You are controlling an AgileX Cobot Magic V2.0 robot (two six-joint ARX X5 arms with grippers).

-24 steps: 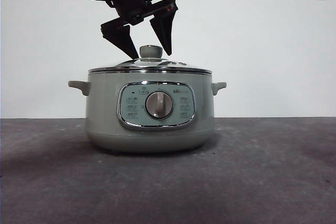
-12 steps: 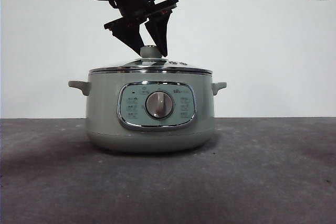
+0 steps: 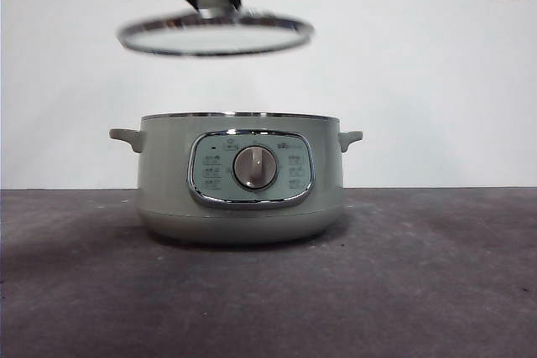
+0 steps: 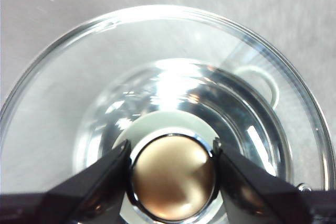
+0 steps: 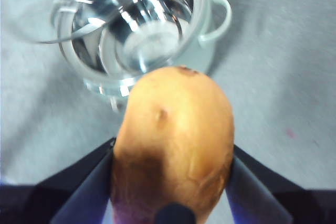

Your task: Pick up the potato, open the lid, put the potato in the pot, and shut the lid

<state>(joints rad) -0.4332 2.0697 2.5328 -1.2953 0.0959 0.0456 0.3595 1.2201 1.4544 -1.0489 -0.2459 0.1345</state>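
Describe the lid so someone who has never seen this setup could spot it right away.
Find the big sage-green pot in the middle of the dark table. Directly above its open mouth, the lid hangs in the air, gripped at its knob by the left claw. It is the only clear glass disc with a shiny steel rim.

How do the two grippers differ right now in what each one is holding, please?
The left gripper clamps the lid by its knob, lifted above the pot; the right gripper clamps the potato beside the pot's opening. The lid is clear glass; the potato is opaque orange-brown. Both grippers are shut on their loads.
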